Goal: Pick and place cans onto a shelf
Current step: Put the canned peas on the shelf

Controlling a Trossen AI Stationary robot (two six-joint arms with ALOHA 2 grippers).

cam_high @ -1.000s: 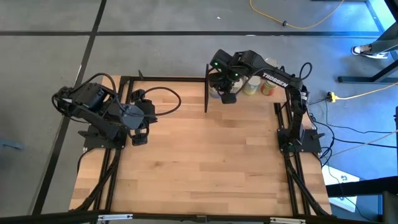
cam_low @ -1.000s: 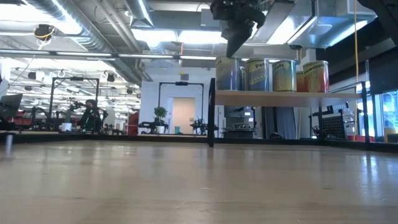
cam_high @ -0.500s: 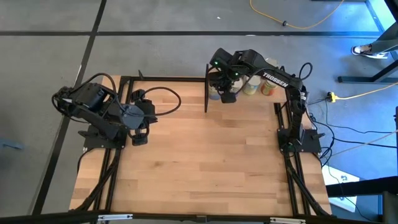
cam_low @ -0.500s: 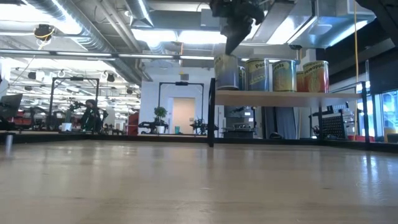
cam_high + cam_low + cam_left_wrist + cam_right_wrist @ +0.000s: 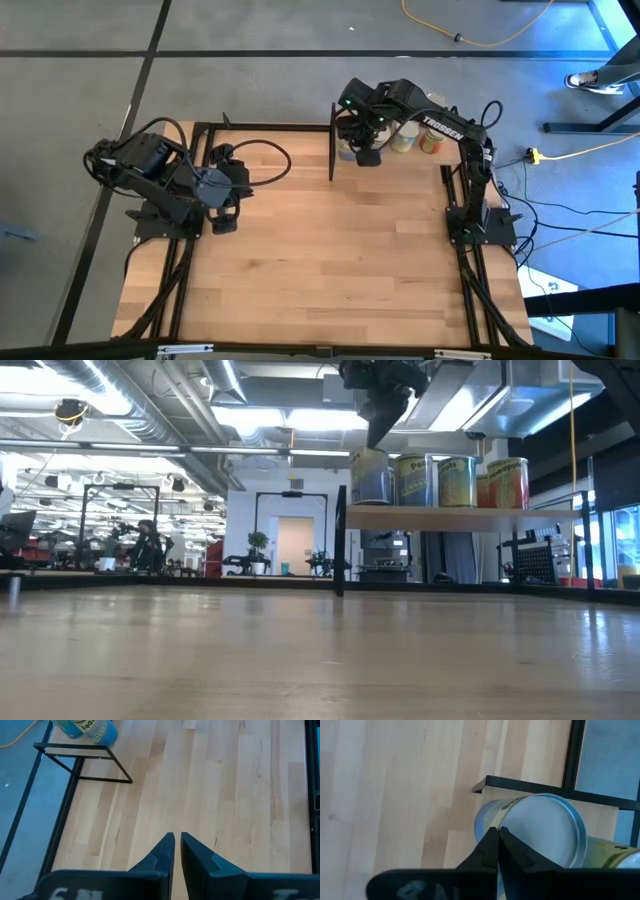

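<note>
Two arms work at the wooden table (image 5: pixel 320 260). The left gripper (image 5: pixel 224 222) hangs over the table's left side, its fingers (image 5: pixel 165 851) nearly together with only a thin gap between them and nothing held. In the low view four cans show in a row on the shelf (image 5: pixel 470 516), which stands at the table's far right corner on thin black posts; at least one more, a red one, sits behind them. From left to right: a blue-labelled can (image 5: pixel 371 477) at the shelf's left end, then another blue-labelled one, a yellowish one (image 5: pixel 413 480), and an orange one (image 5: pixel 508 483). Against the pictures of a second before, the leftmost can sits a touch further right and the right gripper (image 5: pixel 381 432) has shifted slightly with it; the left arm has not moved. The right gripper hovers just above the leftmost can's near top edge, its fingers (image 5: pixel 492 851) pressed shut and gripping nothing. In the right wrist view the closed fingertips overlap the near rim of that can's silvery top (image 5: pixel 545 832), with the can itself standing on the shelf by the corner post (image 5: pixel 332 140).
</note>
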